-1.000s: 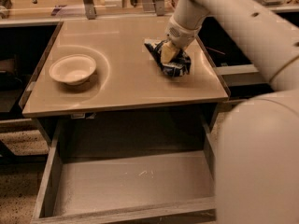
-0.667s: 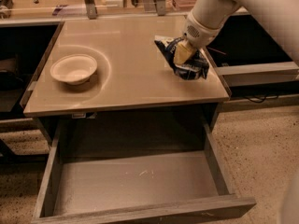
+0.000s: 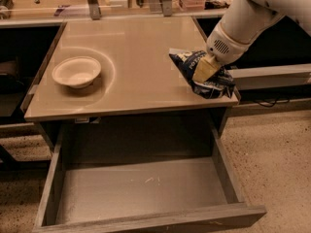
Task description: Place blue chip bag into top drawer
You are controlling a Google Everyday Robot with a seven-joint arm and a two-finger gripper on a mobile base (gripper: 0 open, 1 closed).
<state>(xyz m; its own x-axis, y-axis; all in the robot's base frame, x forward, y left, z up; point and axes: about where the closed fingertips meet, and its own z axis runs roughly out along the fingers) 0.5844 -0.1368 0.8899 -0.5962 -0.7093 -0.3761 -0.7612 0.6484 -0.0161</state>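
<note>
My arm (image 3: 243,21) reaches in from 2 o'clock, the forearm sloping down toward the table (image 3: 146,47) and the wrist bent so that my gripper (image 3: 203,69) points down and toward 8 o'clock. My fingers (image 3: 204,67) are pinched on the bag (image 3: 187,61), gripping its crumpled middle. The bag is tilted, with one corner pointing to 10 o'clock, over the table's corner at 4 o'clock. I cannot tell whether its lower edge touches the top. I count one bag, one bowl (image 3: 77,72) and one drawer (image 3: 160,222). The bowl stands upright at 9 o'clock on the table, well apart from the bag. The drawer is pulled open at 6 o'clock, below the tabletop.
</note>
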